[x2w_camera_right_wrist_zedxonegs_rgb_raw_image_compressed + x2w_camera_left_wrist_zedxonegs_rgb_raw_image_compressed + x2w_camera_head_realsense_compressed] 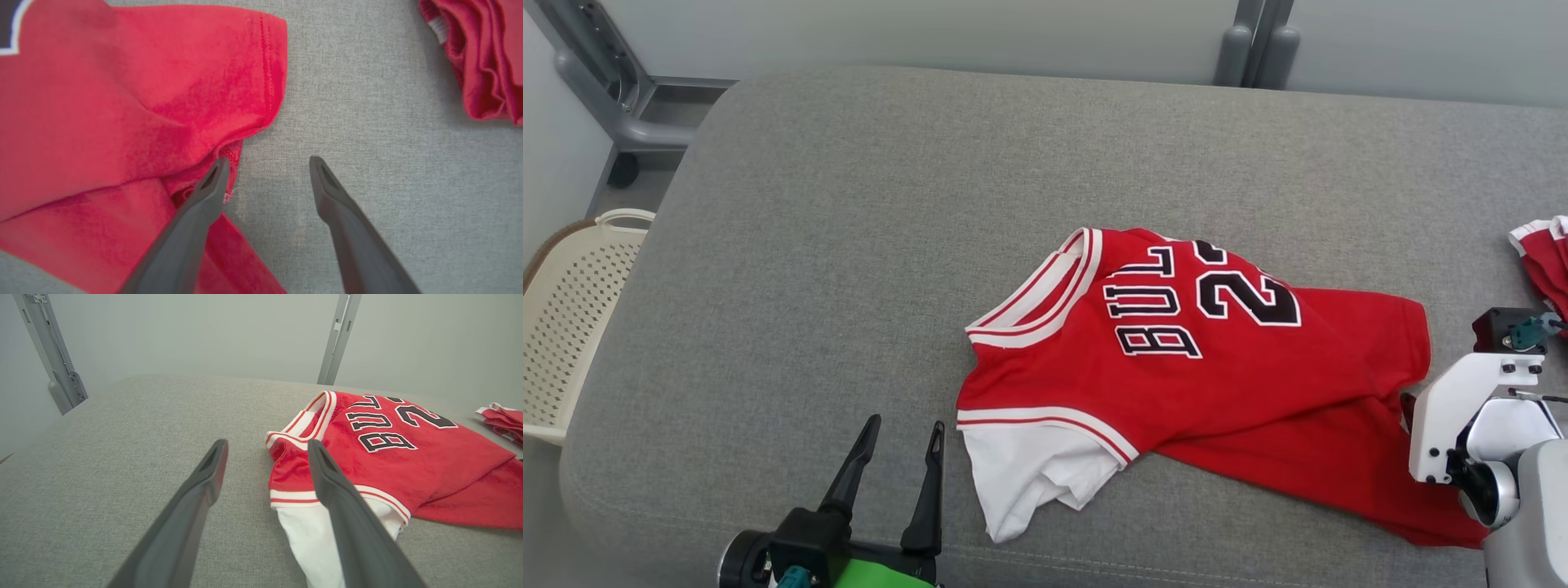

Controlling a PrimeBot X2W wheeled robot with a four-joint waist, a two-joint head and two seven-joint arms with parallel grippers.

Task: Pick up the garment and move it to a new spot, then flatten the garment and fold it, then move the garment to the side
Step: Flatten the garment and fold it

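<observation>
Open left gripper (pixel 906 422) and open right gripper (pixel 268 160) flank the crumpled red jersey (pixel 1217 359), likely poised to lift it.

Two red garments (pixel 1217 367) (pixel 1543 261), two tools (pixel 905 429) (pixel 267 163), one basket (pixel 572 310), one grey cushion (pixel 849 204)

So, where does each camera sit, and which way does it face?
Head view: on the head, facing forward and down at the grey cushion and red jersey; left gripper lower left, right wrist lower right.
Left wrist view: on the left wrist, facing low across the cushion toward the jersey's sleeve; that gripper open.
Right wrist view: on the right wrist, facing down at the jersey's edge; right gripper open.
Shared: all show the jersey.
</observation>
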